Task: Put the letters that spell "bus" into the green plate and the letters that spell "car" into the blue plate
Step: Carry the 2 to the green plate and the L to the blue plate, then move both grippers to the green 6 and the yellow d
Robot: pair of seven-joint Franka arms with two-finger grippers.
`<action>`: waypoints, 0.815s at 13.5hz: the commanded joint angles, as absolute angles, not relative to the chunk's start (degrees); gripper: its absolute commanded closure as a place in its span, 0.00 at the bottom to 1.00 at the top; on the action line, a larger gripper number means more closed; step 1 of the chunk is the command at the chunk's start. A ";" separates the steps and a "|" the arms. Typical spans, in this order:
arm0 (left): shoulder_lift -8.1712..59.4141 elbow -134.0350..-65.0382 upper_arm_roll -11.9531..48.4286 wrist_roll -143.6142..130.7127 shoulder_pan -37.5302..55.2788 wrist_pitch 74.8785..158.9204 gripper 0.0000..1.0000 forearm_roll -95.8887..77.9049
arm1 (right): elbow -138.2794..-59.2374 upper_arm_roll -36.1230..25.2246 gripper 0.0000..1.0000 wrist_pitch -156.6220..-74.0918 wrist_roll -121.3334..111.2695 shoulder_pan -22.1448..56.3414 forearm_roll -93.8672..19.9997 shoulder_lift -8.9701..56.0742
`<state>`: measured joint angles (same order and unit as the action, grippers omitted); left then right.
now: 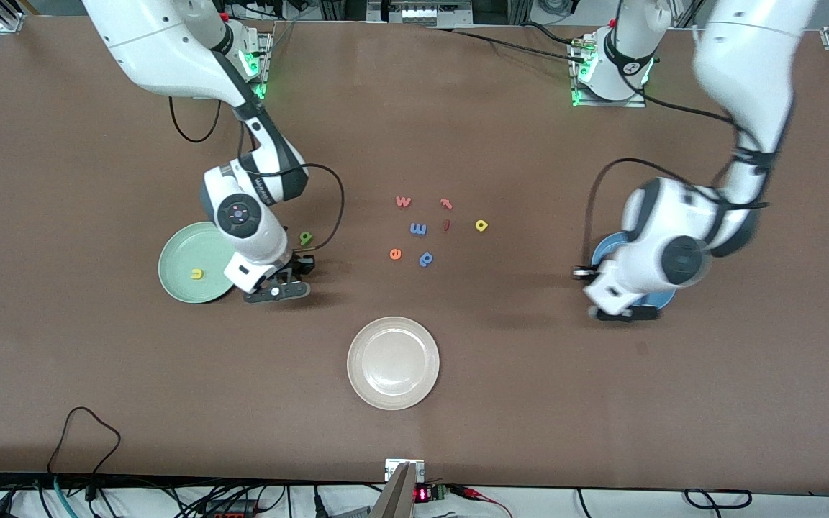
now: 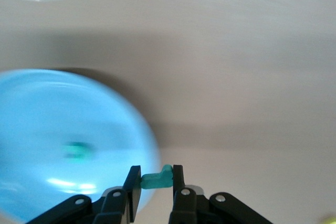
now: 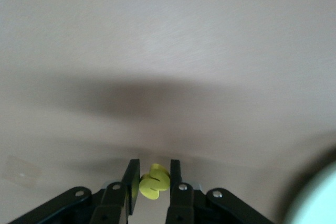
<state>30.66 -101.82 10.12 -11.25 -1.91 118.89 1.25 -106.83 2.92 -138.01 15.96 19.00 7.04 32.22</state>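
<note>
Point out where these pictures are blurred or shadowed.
Front view: the left arm is motion-smeared over the blue plate; the rest is sharp. Left wrist view: the blue plate smears, while the teal letter in the left hand stays crisp. Right wrist view: a dark soft shadow lies on the table above the yellow letter.

Jaws pinch teal letter (image 2: 157, 180) beside blue plate (image 2: 47, 124).

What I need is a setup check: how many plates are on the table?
3. The green plate lies toward the right arm's end, the blue plate toward the left arm's end, partly hidden under the left arm, and the white plate lies mid-table, nearest the front camera.
</note>
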 commanded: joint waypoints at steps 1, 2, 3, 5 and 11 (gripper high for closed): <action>30.50 -104.84 10.81 -5.29 -8.51 118.83 0.82 2.11 | -110.02 3.52 0.91 -131.68 8.55 12.42 7.29 26.29; 30.50 -105.29 10.81 -5.01 -9.22 118.83 0.82 3.24 | -111.52 3.52 0.91 -130.88 6.52 10.74 7.29 24.97; 31.02 -105.81 10.81 -4.92 -10.10 118.92 0.79 3.86 | -113.80 3.52 0.91 -130.78 5.11 8.81 7.29 23.83; 32.86 -105.65 10.90 -4.92 -11.16 119.35 0.51 3.96 | -115.92 3.43 0.82 -130.96 2.47 5.73 7.29 23.47; 30.15 -101.96 15.36 -4.92 -10.63 112.43 0.00 3.96 | -116.46 3.60 0.26 -131.57 5.42 7.19 6.33 23.12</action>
<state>32.03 -103.68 12.31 -4.93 -10.57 116.77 2.62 -115.18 3.12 -131.06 2.22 4.96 6.92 24.88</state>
